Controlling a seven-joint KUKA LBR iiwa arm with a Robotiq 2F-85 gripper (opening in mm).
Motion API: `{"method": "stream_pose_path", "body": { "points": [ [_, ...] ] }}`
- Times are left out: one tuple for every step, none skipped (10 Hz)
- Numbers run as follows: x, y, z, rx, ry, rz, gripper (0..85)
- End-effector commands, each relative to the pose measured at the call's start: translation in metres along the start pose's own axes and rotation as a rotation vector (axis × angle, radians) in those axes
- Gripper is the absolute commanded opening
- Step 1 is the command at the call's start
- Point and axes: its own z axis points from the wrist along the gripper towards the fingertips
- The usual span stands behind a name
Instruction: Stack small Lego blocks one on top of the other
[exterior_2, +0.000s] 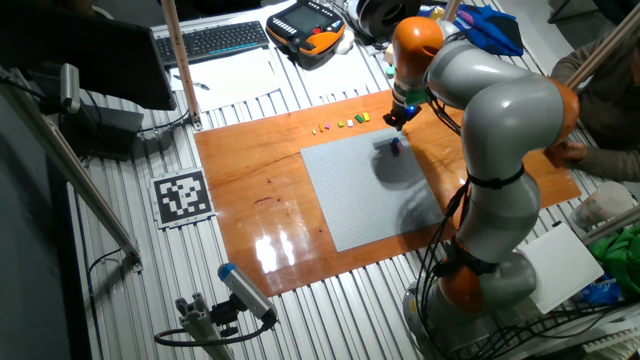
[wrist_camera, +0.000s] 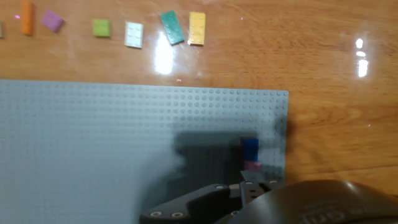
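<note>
The gripper hangs over the far right corner of the grey baseplate; whether its jaws are open I cannot tell. A blue block stands there, seemingly touching a pink block. Spare blocks lie in a row on the wooden board beyond.

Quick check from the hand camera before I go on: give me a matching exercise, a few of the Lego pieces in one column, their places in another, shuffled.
Things:
1. small yellow Lego brick
2. small blue Lego brick
3. small orange Lego brick
4. small white Lego brick

Places:
A. on the large flat grey studded baseplate, near its right edge
B. on the bare wood, right end of the row
C. on the wood, between a light green brick and a dark green one
D. on the wood, towards the row's left end

Pairs: 1-B, 2-A, 3-D, 4-C
</note>
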Motion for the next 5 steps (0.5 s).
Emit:
{"method": "stream_pose_path", "body": {
  "points": [
    [0.001, 0.004, -0.004, -0.008, -0.007, 0.006, 0.0],
    [0.004, 0.009, -0.010, -0.029, -0.016, 0.016, 0.0],
    [0.007, 0.013, -0.014, -0.036, -0.023, 0.021, 0.0],
    [0.010, 0.016, -0.017, -0.042, -0.033, 0.025, 0.0],
    [0.012, 0.018, -0.019, -0.053, -0.041, 0.030, 0.0]
  ]
}}
